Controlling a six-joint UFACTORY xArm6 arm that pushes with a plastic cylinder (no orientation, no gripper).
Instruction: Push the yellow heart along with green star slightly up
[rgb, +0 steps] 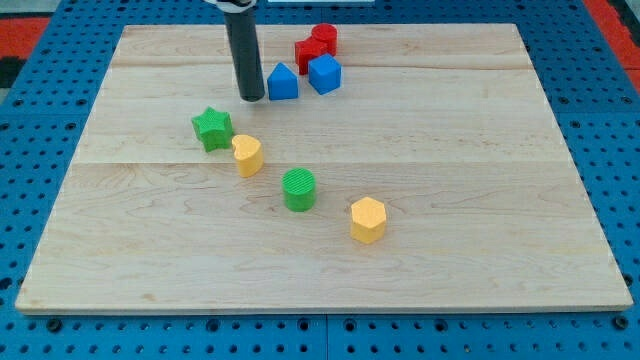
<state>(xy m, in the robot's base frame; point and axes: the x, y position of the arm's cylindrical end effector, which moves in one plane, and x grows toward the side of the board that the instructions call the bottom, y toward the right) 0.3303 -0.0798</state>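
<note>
The yellow heart (247, 155) lies left of the board's middle. The green star (212, 128) sits just up and to the left of it, almost touching. My tip (251, 98) stands on the board above both, a short way up and to the right of the star, touching neither. It is just left of a blue triangular block (283, 82).
A green cylinder (299, 189) and a yellow hexagon (368, 219) lie down and to the right of the heart. A blue cube (324, 73) and two red blocks (310, 52) (324, 38) cluster near the view's top. The wooden board (480, 150) rests on a blue pegboard.
</note>
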